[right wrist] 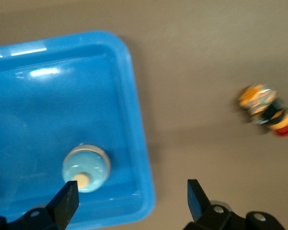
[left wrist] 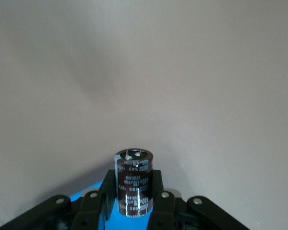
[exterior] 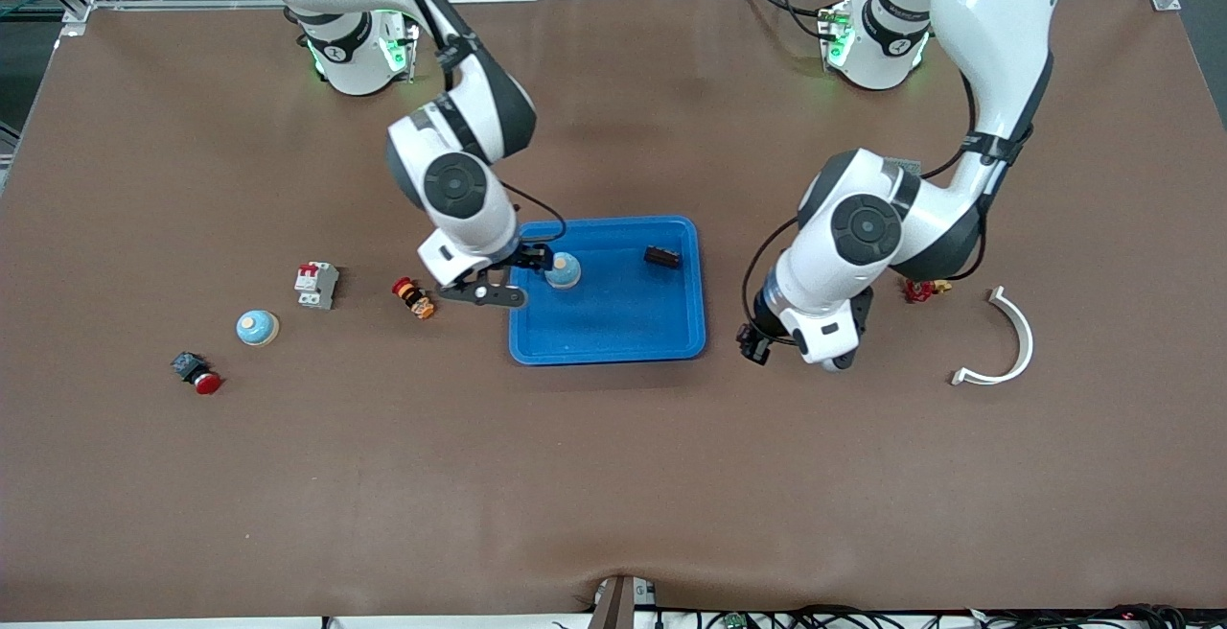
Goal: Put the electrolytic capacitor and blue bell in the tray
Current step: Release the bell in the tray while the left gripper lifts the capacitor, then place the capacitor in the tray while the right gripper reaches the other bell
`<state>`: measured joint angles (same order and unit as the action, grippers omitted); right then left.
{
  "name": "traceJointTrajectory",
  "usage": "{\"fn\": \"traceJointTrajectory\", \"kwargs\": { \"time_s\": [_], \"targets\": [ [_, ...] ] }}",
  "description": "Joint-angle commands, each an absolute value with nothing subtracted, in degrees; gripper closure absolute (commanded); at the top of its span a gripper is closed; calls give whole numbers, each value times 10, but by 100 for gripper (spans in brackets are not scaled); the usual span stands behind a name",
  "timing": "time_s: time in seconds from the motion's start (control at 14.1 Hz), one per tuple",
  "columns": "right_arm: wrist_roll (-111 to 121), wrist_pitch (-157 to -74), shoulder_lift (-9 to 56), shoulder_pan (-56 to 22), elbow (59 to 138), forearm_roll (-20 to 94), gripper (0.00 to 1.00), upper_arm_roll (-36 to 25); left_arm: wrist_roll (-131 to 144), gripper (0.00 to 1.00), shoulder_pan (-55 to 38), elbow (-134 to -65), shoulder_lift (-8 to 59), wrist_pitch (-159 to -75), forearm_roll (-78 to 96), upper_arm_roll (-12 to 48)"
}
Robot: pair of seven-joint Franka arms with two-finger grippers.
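The front view shows the shallow bright-blue rectangular plastic tray (exterior: 613, 332) near the table's middle, with a small blue dome-shaped bell (exterior: 563, 269) sitting in it at the edge toward the right arm's end, and a small dark block (exterior: 662, 257) also in the tray toward the left arm's end. The right gripper (exterior: 498, 282) hangs over that tray edge beside the bell, its fingers spread wide with nothing between them; in the right wrist view the bell (right wrist: 86, 169) sits just inside the rim (right wrist: 139, 143). The left gripper (exterior: 767, 341) hangs over bare table next to the tray, pinching a dark brown cylindrical electrolytic capacitor (left wrist: 133, 182) upright between its fingers (left wrist: 158, 194). A second blue bell (exterior: 257, 327) rests on the table toward the right arm's end.
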<state>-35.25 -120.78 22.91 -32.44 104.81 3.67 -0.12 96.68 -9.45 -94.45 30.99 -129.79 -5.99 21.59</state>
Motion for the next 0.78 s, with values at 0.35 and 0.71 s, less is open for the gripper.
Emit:
{"fn": "traceJointTrajectory", "kwargs": {
  "time_s": [0.35,0.71],
  "targets": [
    [3,-1157,165,-147,1058,37,0,6,1053,100,-176,-890,369,-1293,-54,207],
    [157,-1172,170,-65,1057,21,0,4,1079,100,-197,-838,422,-1308,-55,199]
  ]
}}
